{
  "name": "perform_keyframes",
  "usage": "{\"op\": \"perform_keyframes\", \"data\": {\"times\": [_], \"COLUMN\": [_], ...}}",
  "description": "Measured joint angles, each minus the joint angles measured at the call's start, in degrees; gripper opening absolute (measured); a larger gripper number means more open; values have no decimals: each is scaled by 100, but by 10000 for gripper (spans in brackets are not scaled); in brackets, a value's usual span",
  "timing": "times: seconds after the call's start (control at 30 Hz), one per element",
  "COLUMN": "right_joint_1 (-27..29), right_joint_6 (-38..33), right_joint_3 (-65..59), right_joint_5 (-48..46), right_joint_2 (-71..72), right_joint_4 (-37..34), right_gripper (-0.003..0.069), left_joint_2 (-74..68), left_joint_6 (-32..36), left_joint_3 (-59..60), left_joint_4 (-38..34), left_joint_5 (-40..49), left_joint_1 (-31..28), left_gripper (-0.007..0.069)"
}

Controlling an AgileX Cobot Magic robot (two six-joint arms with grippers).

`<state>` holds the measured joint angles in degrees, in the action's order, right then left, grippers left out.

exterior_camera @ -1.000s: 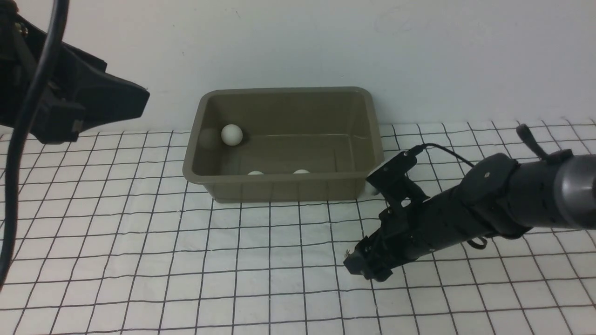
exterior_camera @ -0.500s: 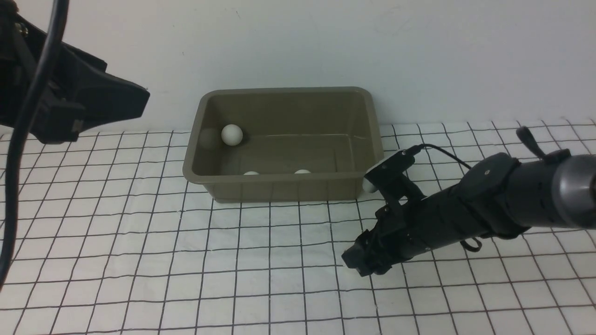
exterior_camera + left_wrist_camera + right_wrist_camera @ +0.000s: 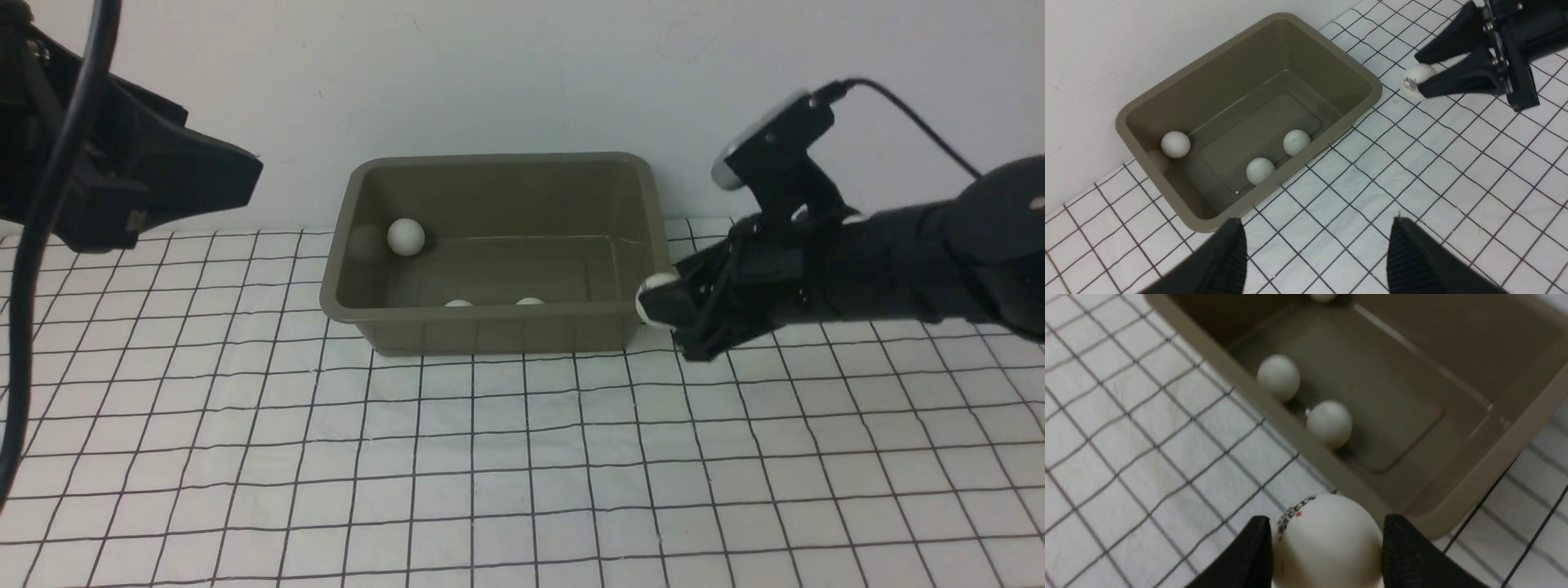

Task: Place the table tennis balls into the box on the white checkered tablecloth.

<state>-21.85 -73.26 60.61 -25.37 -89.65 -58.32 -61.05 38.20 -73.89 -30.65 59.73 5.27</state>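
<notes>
- Bench: covered by a white checkered tablecloth (image 3: pixel 490 457) with a thin black grid, slightly wrinkled. A plain white wall (image 3: pixel 522 73) is met at the far edge.
- Box (image 3: pixel 490 331): an olive-brown tub, set at the middle of the bench's far edge, close to the wall.
- Table tennis balls (image 3: pixel 406 236): three are seen lying inside the box, one near its far left corner and two along its near wall.
- Right tool (image 3: pixel 660 304): clamped on a fourth ball (image 3: pixel 655 287) with a printed logo. The ball is held clear of the cloth, just outside the box's near right corner.
- Left tool (image 3: pixel 1316 222): jaws spread wide, nothing held; raised over the bench's left part.
</notes>
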Motion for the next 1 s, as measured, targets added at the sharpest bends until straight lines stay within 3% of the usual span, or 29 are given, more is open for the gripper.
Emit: {"op": "perform_keyframes", "data": {"times": [0.23, 0.5, 0.6, 0.63, 0.67, 0.7, 0.8, 1.0], "right_joint_1": [0, 7, 31, 60, 74, 143, 347, 921], "right_joint_6": [-676, -659, -617, -598, -598, -583, -527, -119], "right_joint_3": [1620, 2631, 2661, 2675, 2675, 2686, 2697, 2702], "right_joint_5": [-102, -331, -331, -309, -304, -294, -305, -758], "right_joint_2": [-1504, -2678, -2641, -2532, -2512, -2280, -1694, -409], "right_joint_4": [-568, -619, -642, -647, -647, -625, -491, 156], "right_gripper": [315, 325, 359, 417, 426, 507, 592, 584], "left_joint_2": [0, 0, 0, 0, 0, 0, 0, 0], "left_joint_6": [0, 0, 0, 0, 0, 0, 0, 0], "left_joint_3": [0, 0, 0, 0, 0, 0, 0, 0], "left_joint_4": [-3, -3, -3, -3, -3, -3, -3, -3], "left_joint_5": [0, 0, 0, 0, 0, 0, 0, 0], "left_joint_1": [0, 0, 0, 0, 0, 0, 0, 0], "left_gripper": [415, 415, 415, 415, 415, 415, 415, 415]}}
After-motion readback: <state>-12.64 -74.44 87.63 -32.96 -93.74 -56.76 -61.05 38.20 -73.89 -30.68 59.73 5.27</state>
